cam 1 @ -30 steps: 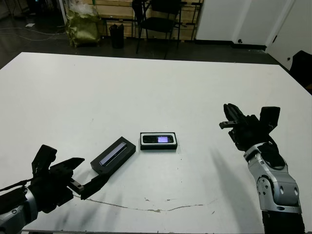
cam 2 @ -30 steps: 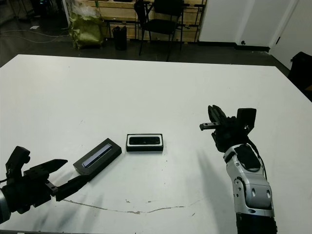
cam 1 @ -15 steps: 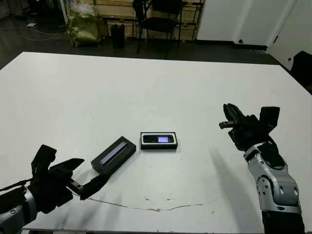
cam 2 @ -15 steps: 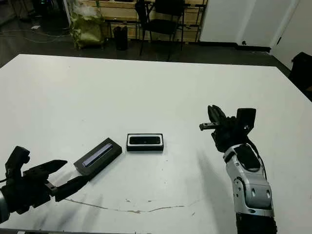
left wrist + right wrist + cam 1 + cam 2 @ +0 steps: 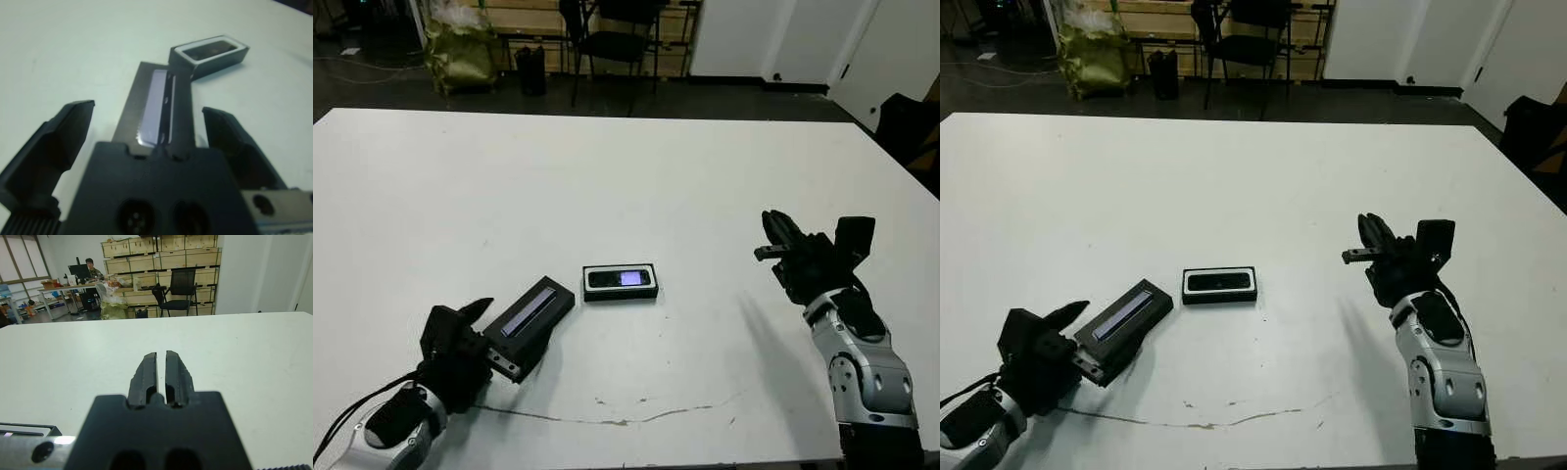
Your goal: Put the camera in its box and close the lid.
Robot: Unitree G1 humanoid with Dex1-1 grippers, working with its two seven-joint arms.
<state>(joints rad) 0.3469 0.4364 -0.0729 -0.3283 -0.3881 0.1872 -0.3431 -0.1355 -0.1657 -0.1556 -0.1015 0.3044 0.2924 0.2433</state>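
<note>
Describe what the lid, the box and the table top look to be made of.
The lid looks like matte black card or plastic; its pale stripe is glossy and catches light in the left wrist view. The box has the same dull black outside with a white lining at the rim, likely card. The table is a smooth white laminate-like surface, scuffed near the front edge.

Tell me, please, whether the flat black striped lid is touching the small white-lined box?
Apart. In the left eye view, bare white table shows between the lid and the box.

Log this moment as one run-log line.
camera: in box | lid: on table, off box | left claw: open, straddling lid | right claw: shut, idle, raised
</note>
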